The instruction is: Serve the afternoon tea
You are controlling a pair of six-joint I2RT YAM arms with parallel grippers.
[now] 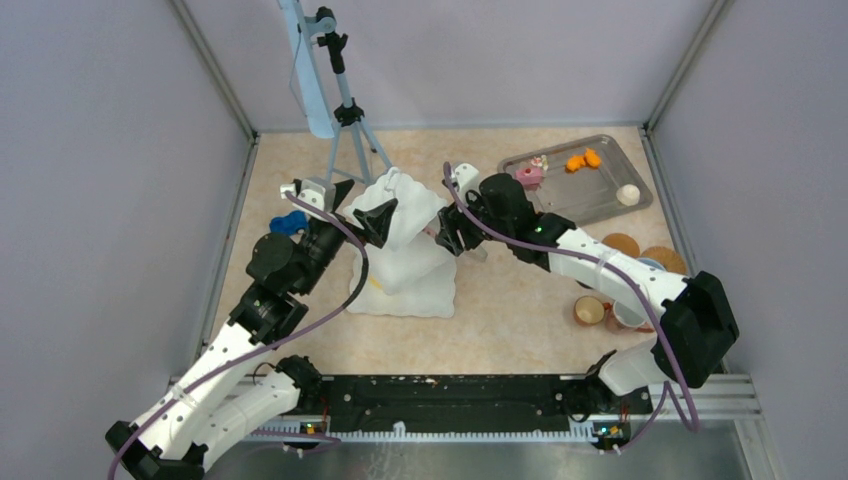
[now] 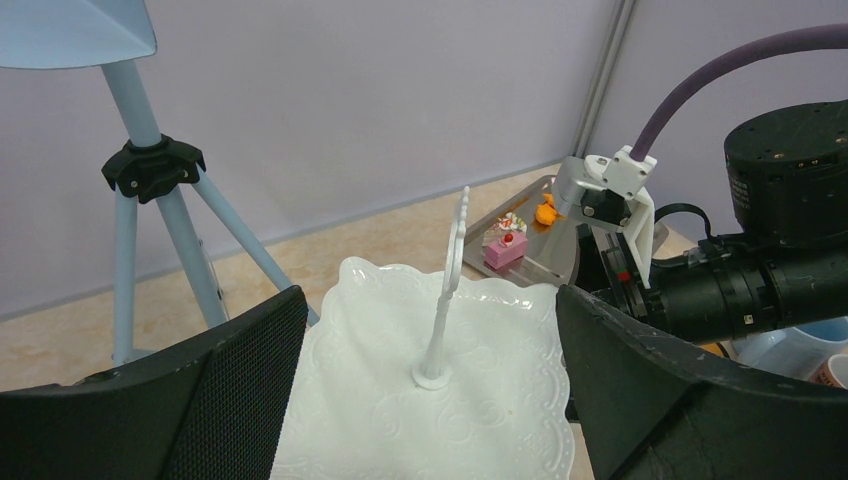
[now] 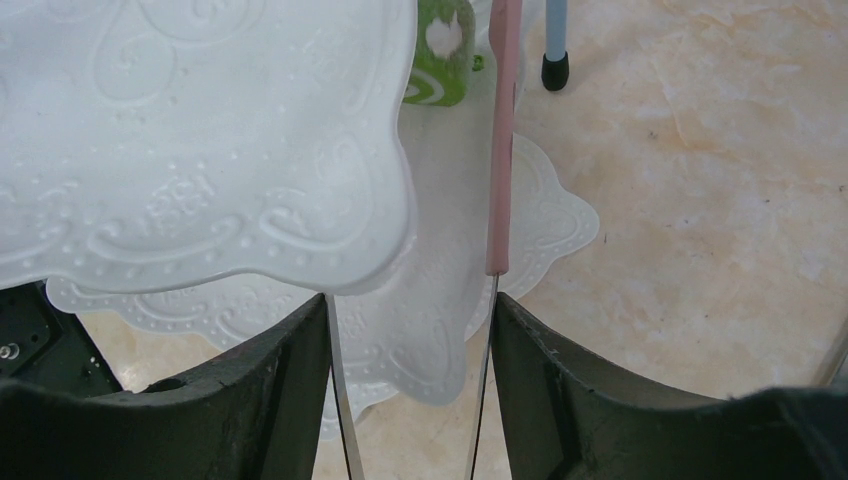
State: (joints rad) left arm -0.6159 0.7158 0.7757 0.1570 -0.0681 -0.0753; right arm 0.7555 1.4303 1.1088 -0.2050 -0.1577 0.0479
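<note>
A white three-tier stand (image 1: 410,270) sits mid-table. My left gripper (image 1: 362,208) is open, its fingers on either side of the upper tier (image 2: 400,420) and its handle post (image 2: 447,290). My right gripper (image 1: 450,232) is at the stand's right edge, part open around the pink tongs (image 3: 503,150), whose metal arms rest against both fingers. A green and white pastry (image 3: 440,50) lies on the middle tier (image 3: 450,300). On the metal tray (image 1: 600,200) are a pink cake slice (image 1: 530,176), orange pastries (image 1: 583,160) and a cream ball (image 1: 628,194). Two mugs (image 1: 589,311) stand near the right arm.
A blue tripod (image 1: 345,110) stands behind the stand. The blue toy car (image 1: 289,222) lies at the left, beside my left arm. Round brown coasters (image 1: 621,244) lie right of the tray's near edge. Enclosure walls ring the table.
</note>
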